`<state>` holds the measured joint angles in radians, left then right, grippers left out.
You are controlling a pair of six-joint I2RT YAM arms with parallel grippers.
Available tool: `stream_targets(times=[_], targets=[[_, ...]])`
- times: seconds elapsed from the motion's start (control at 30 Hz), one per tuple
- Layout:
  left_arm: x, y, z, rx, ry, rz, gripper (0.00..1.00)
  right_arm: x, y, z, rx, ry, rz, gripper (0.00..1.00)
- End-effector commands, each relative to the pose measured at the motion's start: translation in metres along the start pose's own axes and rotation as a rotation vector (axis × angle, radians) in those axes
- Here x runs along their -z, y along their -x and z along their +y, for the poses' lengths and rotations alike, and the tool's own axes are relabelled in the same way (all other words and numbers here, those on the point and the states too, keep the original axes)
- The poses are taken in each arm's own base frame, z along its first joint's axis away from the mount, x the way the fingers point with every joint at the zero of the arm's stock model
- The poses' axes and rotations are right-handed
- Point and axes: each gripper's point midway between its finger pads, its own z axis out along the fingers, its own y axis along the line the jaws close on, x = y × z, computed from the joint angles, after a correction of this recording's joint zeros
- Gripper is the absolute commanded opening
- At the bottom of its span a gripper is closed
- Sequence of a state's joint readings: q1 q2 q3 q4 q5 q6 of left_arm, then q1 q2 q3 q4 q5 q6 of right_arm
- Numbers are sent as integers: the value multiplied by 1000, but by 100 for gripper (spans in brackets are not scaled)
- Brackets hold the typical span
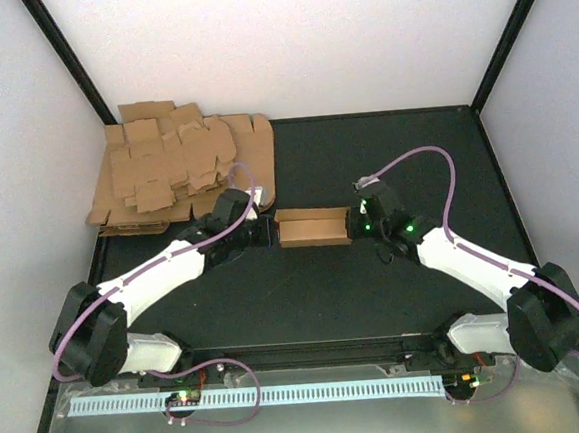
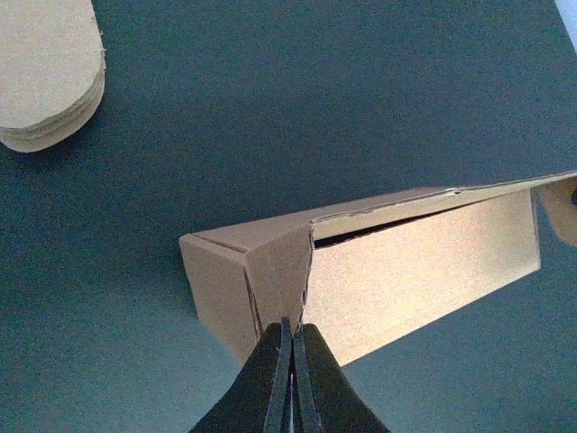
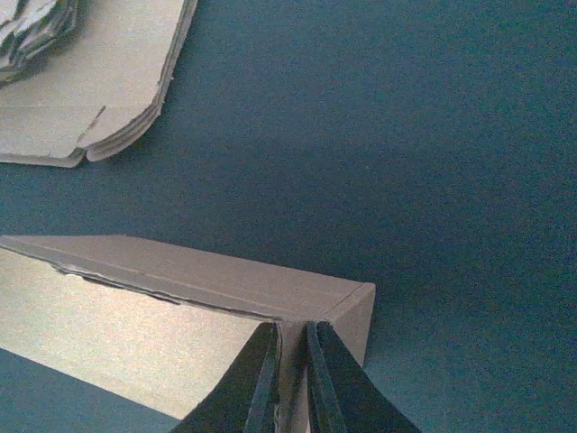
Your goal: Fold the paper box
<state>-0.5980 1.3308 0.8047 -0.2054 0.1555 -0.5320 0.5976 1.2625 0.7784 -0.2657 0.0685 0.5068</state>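
Status: paper box [image 1: 313, 228] reads as mostly erected. It's a small oblong carton held up above the table [image 1: 376, 290] directly between the 2 sets of jaws, long walls up, top open from overhead. Left jaws are nearly closed, pinching a thin end flap [image 2: 287, 271] at their end of the box. Right jaws are clamped across the opposite end wall [image 3: 347, 311], with the card edge visible between the fingers. So I judge 2 ends are held and the body is formed. What's left looks like tucking or locking the end flaps and closing any lid; can't tell whether the tabs are seated. Material: plain brown card, thin, matte, sharp creases at the corners, slightly ragged die-cut edges along the top rim. The inside face catches light and looks smoother. The left end flap stands at an angle, not flush. The table is dark, matte, with a fine grain. The stack of flat blanks [image 1: 181, 170] lies beyond the left jaws, well apart from the box, many layers with rounded tab edges.
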Motion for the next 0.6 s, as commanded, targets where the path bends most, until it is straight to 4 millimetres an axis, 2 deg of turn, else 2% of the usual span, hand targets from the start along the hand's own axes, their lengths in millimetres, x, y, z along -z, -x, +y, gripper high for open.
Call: stream_targets(times=[0.0,0.27,0.57], targets=[[-3,2,-13,10,-55,-27,1,3,6,3,-22,14,-82,11],[-7,-3,-12,12,-56,-19,2,0,-4,-8,-46,-15,-171,9],[-6,-4,-13,12,-58,-20,2,6,-6,-16,-46,-43,-215,9]])
